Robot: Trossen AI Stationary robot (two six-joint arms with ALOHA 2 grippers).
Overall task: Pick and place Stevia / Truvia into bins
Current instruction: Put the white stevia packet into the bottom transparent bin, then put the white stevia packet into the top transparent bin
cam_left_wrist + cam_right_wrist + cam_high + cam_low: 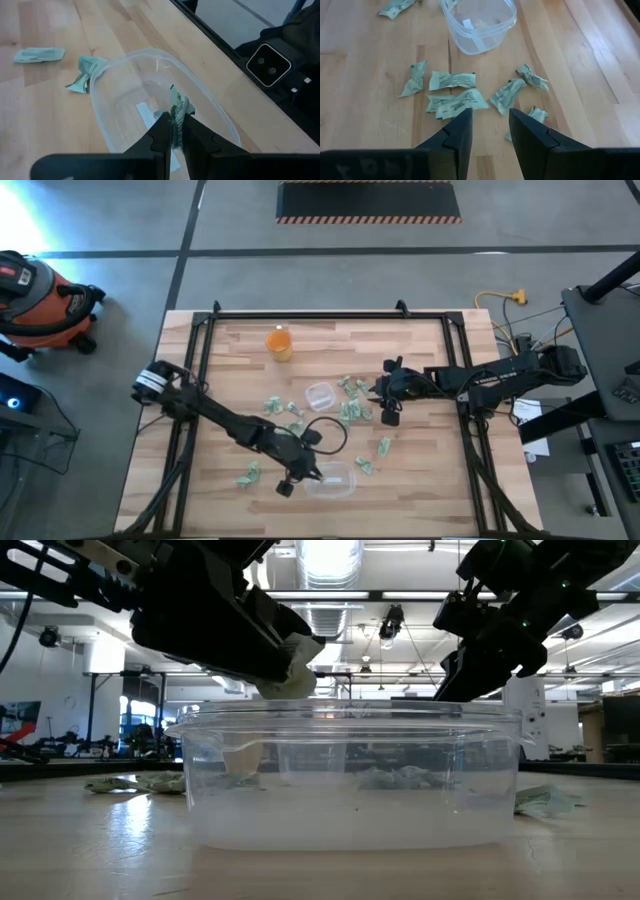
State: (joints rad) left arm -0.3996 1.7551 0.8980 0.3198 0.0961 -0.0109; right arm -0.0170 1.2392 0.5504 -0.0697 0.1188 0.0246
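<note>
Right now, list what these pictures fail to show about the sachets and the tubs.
- Print on the sachet pinched in the left claw: too small in the left wrist view; the claw's fingers cover its lower part.
- Contents of the small round cup: too small in the high view.
- Sachets behind the rectangular tub: blurred through its walls in the low view.
- Sachet beside the open right claw: partly hidden by a finger in the right wrist view.

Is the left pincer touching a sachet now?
Touching. The left wrist view shows the left pincer with a green-and-white sachet pinched between its two fingers, held over the clear tub.
</note>
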